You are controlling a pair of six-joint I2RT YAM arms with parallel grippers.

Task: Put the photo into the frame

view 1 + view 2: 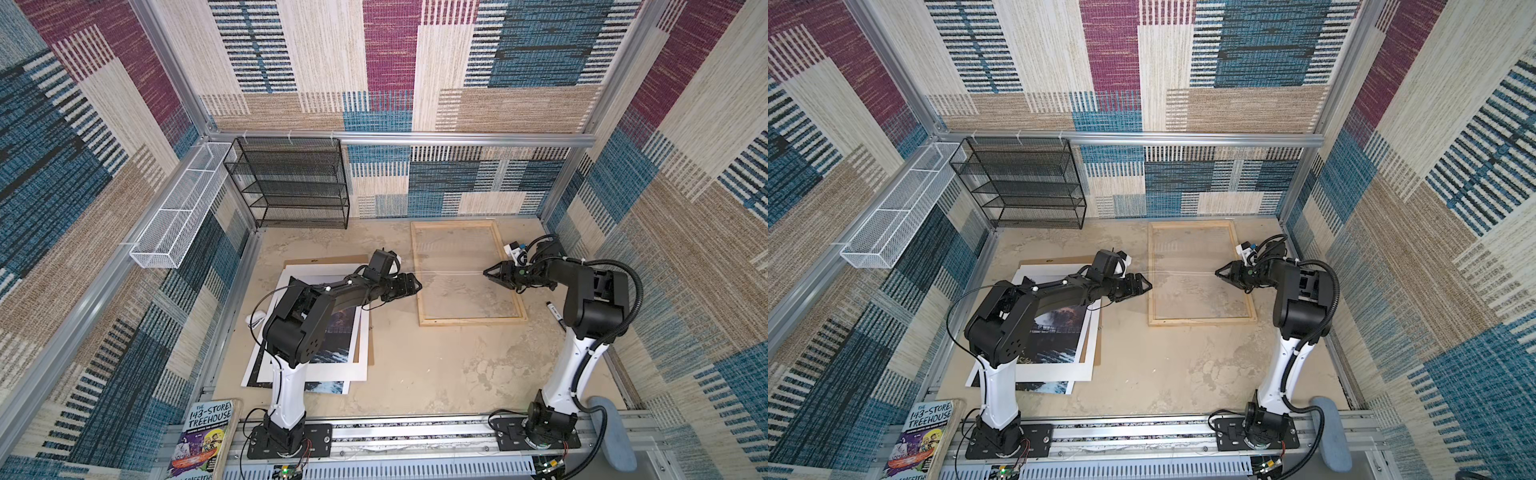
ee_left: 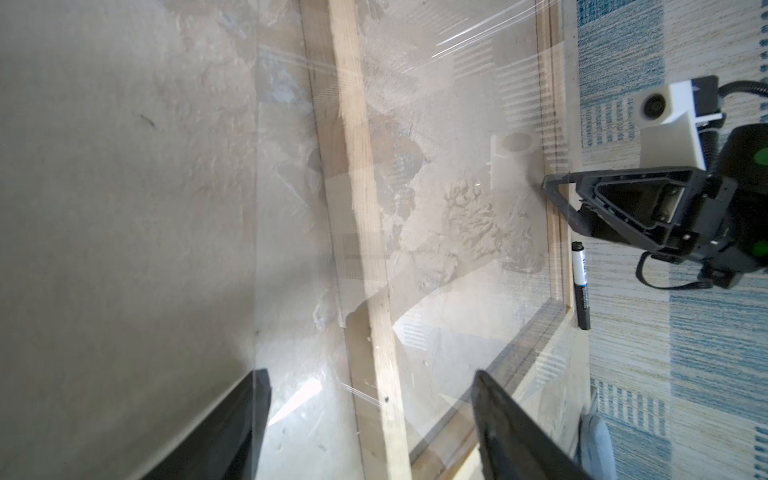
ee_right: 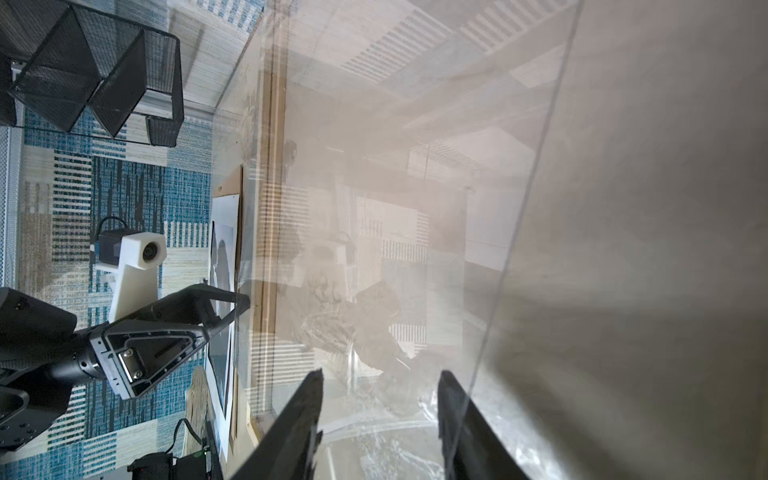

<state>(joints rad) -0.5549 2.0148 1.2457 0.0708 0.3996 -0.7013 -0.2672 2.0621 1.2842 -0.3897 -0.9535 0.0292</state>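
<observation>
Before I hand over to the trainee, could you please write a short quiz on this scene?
1. True or false: the photo already lies inside the frame.
2. What lies just right of the frame in both top views? A marker; B spoon; C cup.
3. In both top views, on which side of the frame is the photo?
Key: 1 false; 2 A; 3 left.
</observation>
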